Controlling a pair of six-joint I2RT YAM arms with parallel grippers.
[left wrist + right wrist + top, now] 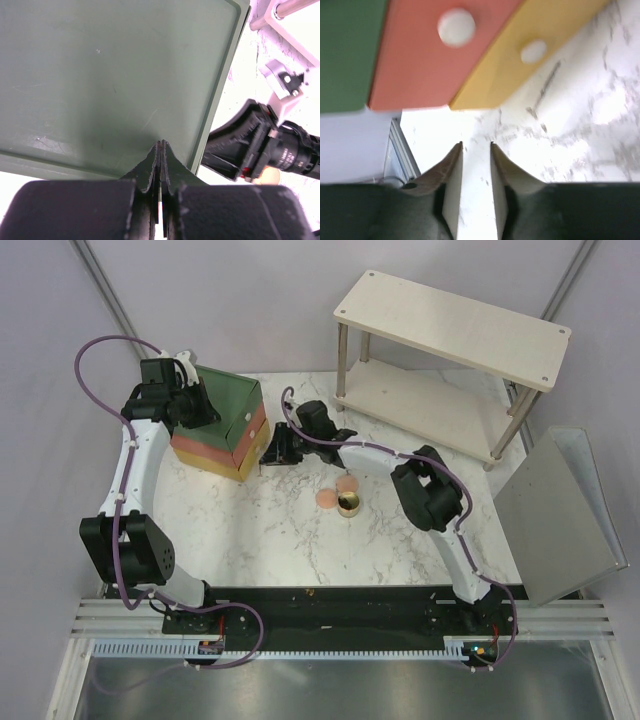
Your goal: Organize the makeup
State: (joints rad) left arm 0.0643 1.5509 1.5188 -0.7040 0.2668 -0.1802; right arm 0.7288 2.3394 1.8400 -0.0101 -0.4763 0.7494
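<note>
Nearby, the right tool [476, 145] faces the drawer box [420, 65], shelf [450, 325] behind

Green, orange and yellow drawer box [236, 406], two-tier wooden shelf [452, 326], marble table [270, 540], metal sheet [558, 515]

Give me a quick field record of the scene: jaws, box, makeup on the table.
left jaws: shut, over the green top of the drawer box
right jaws: slightly parted, empty, facing the box's orange and yellow drawer fronts
on table: two pink discs and gold pot, clustered right of the box
other makeup: not visible
</note>
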